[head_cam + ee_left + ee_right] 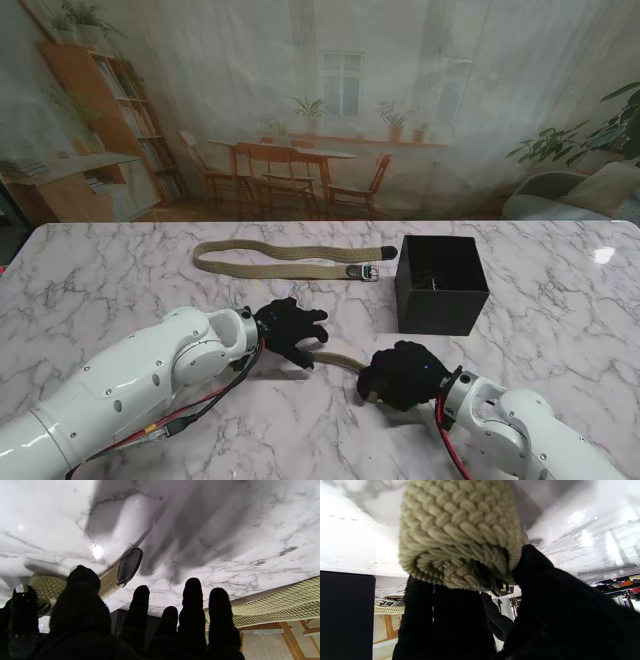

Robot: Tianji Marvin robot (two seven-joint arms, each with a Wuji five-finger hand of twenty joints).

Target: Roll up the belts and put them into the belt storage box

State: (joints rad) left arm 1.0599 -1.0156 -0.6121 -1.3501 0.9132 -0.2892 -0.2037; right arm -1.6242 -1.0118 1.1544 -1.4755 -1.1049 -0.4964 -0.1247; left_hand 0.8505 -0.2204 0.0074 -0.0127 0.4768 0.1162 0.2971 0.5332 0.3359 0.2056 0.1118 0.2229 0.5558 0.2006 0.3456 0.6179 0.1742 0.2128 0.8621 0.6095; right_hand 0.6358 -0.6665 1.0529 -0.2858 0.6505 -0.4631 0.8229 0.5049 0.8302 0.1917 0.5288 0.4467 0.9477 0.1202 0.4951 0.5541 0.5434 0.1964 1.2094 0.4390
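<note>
Marble worktop (120, 280): right hand (403, 375), fingers closed, grips a part-rolled woven belt (338, 359), its tail under the left hand (290, 331), fingers spread. A second belt (285, 257) lies flat beside the black storage box (440, 284), which looks empty.

A beige woven belt (285, 257) lay flat and folded double on the table, its metal buckle just left of an open black box (441, 285). Nearer to me, a second beige belt (338, 360) was partly rolled, its dark-tipped end stretched leftward.
</note>
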